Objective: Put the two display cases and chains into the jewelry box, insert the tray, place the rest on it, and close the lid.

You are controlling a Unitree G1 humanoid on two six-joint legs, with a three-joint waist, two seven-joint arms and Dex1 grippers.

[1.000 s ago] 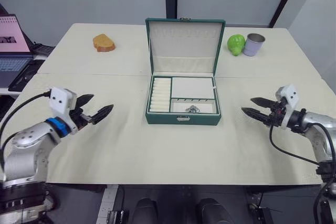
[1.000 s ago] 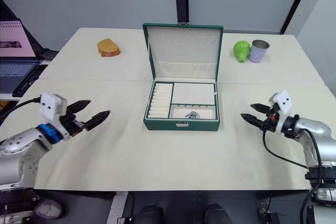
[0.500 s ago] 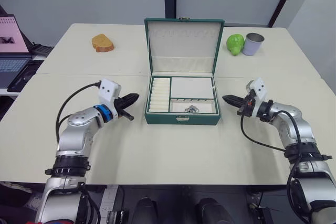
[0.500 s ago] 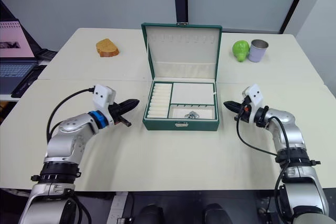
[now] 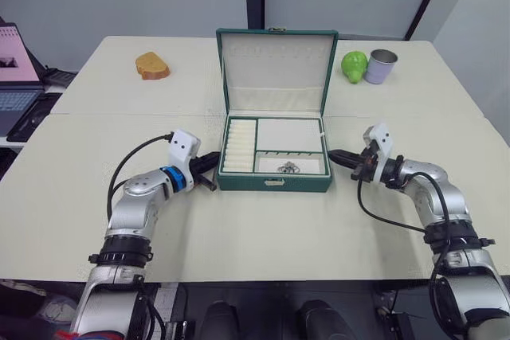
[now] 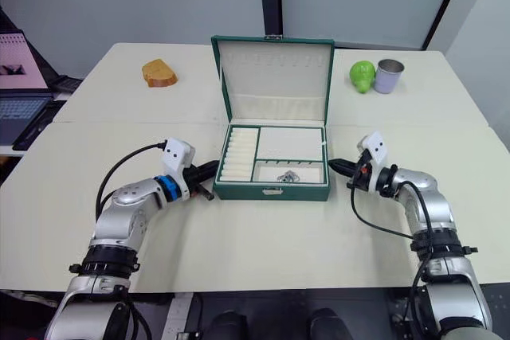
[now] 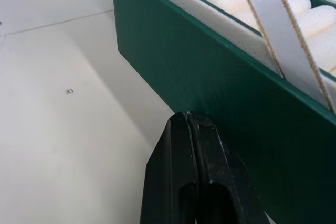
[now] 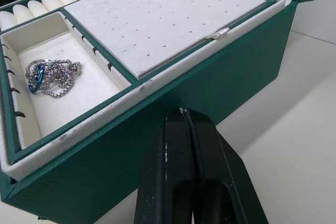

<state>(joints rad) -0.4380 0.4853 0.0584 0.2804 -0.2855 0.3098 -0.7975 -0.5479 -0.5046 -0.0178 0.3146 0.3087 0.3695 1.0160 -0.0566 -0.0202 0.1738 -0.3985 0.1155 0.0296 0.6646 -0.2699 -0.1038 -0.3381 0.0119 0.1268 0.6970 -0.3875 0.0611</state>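
So I'm sitting with both arms pulled in on the jewelry box (image 5: 276, 149), one on each side. My left gripper (image 5: 209, 163) is pinched closed with nothing in it, tips right up against the box's left wall, and my right gripper (image 5: 338, 156) is also closed and empty, nosing at the right wall. My guess is I'm bracing the box from both sides so it isn't sliding on the surface (image 5: 263, 228) when the top comes down.

The tray (image 8: 157, 19) is sitting in the box already, flush with the rim. One ribbed ring-roll strip on the left, one plain pad at the back, one small front pocket. In that pocket I'm seeing one little tangle of silvery rings (image 8: 51, 74) and chain with a blue loop at one end, so the leftover bits are looking placed. I'm not spotting the cases, presumably they're under the tray, can't confirm.

The lid (image 5: 276, 69) is standing upright on its hinge, cream inside, so closing it is what's left as far as I can judge.

Other stuff on the surface, well away from the box: one piece of bread (image 5: 151, 64) back left, one green fruit (image 5: 354, 65) and one metal cup (image 5: 382, 66) back right, those two just beside each other. One laptop (image 5: 16, 77) is off past the left edge
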